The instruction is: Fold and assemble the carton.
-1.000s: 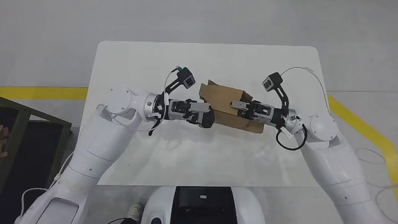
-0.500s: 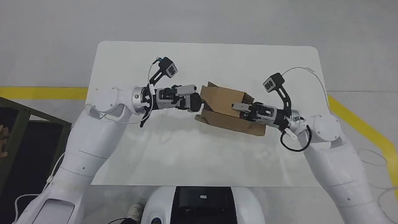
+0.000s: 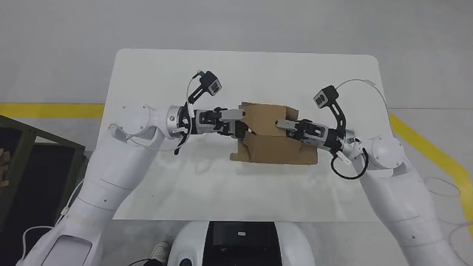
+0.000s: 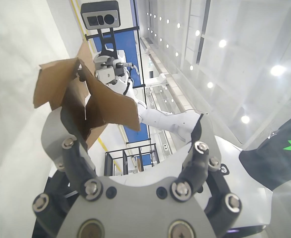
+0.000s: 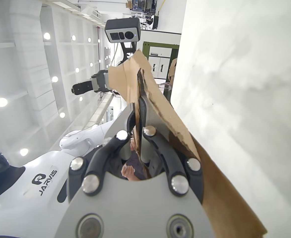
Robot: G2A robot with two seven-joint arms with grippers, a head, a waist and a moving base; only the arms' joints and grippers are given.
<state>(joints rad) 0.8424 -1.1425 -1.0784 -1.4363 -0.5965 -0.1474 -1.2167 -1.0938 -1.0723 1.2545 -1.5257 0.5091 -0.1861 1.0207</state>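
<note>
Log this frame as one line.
carton: part-folded, over table | right gripper: shut on carton wall | left gripper: open, at carton's opposite end

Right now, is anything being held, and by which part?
The right gripper pinches the carton by the edge of one end panel; the left gripper is open at the other end, clamping nothing.
</note>
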